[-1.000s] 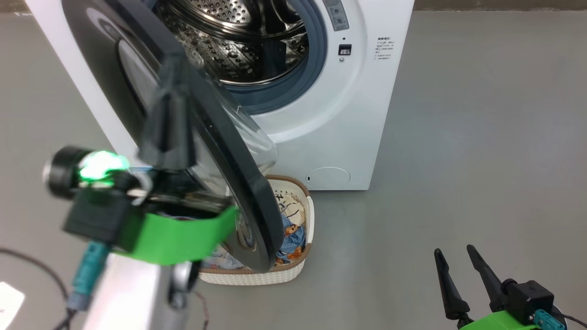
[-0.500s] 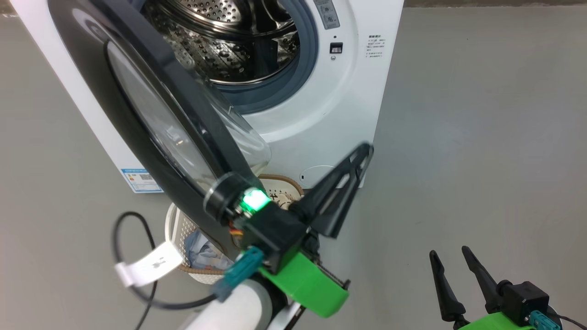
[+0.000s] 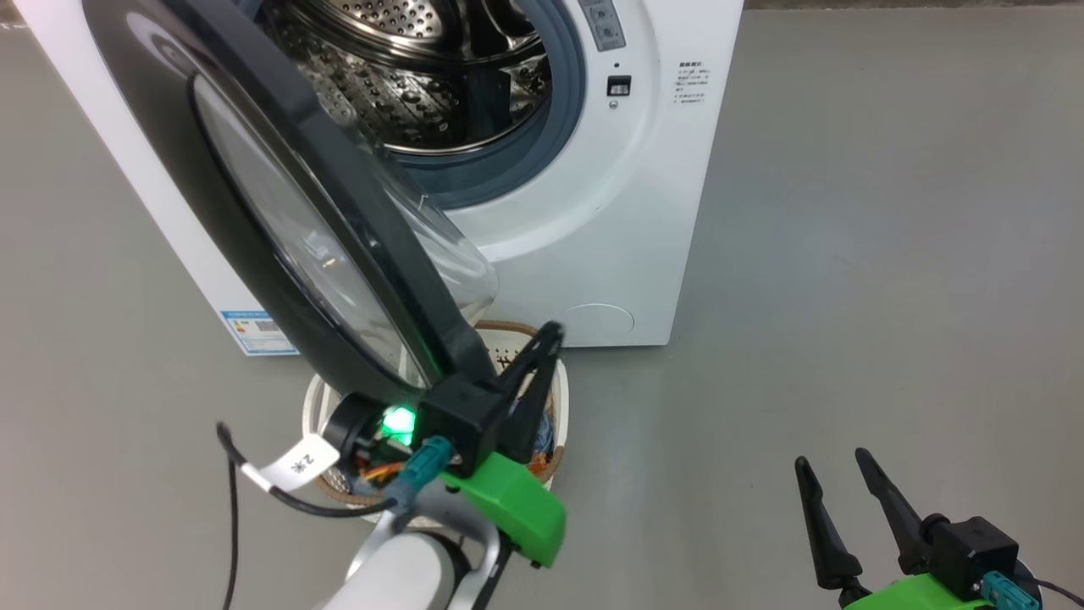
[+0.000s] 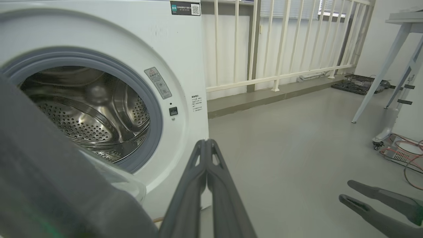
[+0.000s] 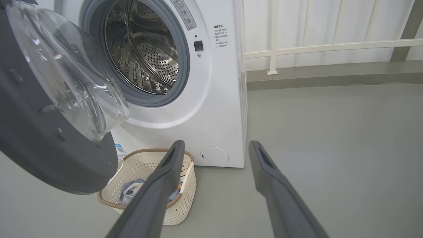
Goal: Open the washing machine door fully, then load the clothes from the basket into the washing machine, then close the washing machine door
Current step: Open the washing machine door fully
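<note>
Left arm rises from the bottom edge of the head view, pale forearm with a green wrist bracket. The left hand (image 3: 550, 330) has its fingers pressed together with nothing between them, pointing up and to the right over the basket (image 5: 178, 205), just beside the lower rim of the washing machine door (image 3: 279, 212); cannot tell whether it touches the door. Right hand (image 3: 832, 459) is low at the lower right over the floor (image 3: 847, 254), fingers spread and empty, well apart from the washing machine (image 3: 610, 220). The door is swung out on its left hinge and hangs over the basket. The steel drum (image 3: 406, 76) is exposed. The basket sits on the floor against the machine's front, with the clothes (image 5: 129, 193) bundled inside.
</note>
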